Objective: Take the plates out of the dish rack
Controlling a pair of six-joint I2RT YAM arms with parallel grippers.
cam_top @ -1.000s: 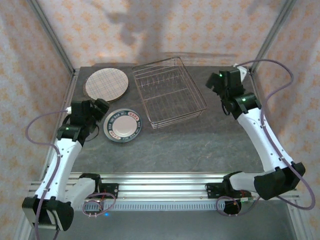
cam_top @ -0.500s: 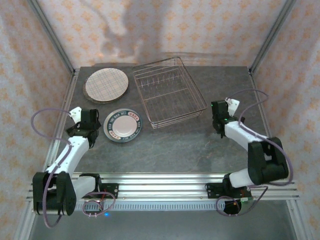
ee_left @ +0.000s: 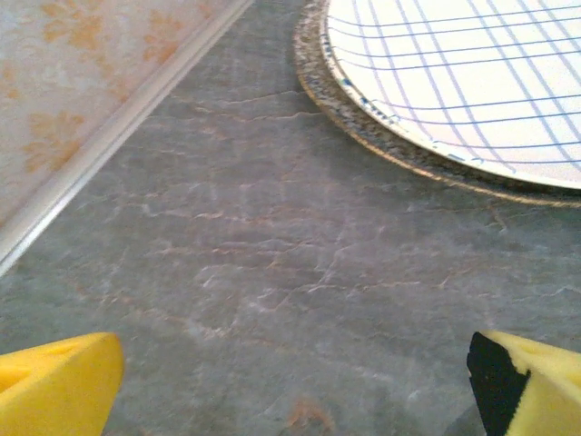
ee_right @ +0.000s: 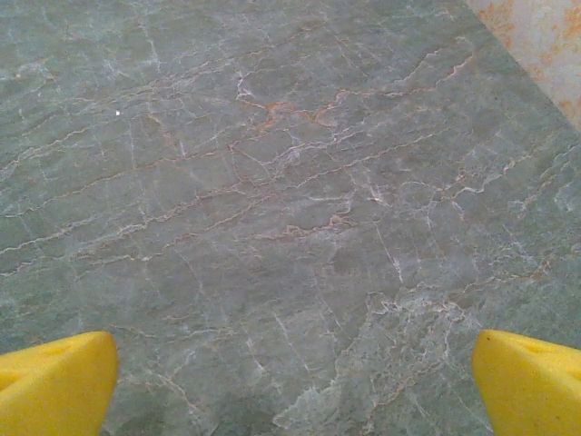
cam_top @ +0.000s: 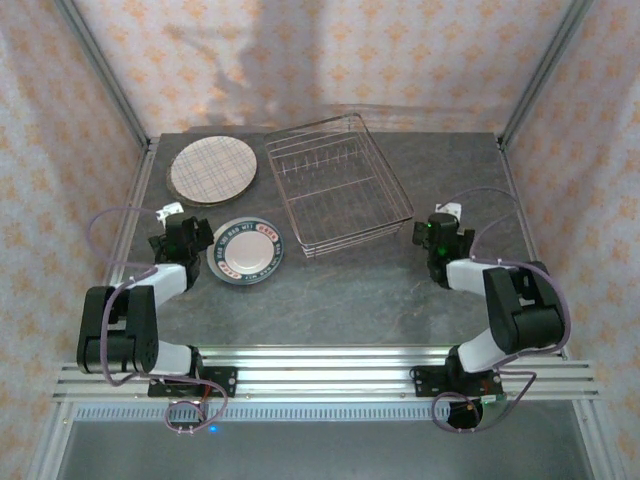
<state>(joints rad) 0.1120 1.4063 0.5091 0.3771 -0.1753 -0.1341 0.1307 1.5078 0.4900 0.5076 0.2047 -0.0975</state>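
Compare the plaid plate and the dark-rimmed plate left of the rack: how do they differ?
Plaid plate is larger than the dark-rimmed plate. Plaid plate has a beige grid face; dark-rimmed plate a pale centre inside a dark band. Plaid plate tops a speckled-rimmed plate at the back; dark-rimmed plate lies nearer. Both lie flat on the table, outside the dish rack.

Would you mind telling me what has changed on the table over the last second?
Both arms folded back toward their bases. The right fingers came from the far right corner down to just off the near right corner of the dish rack. The left fingers eased slightly nearer, beside the dark-rimmed plate. Both stay open, holding nothing. The plaid plate, dark-rimmed plate and dish rack have not moved.
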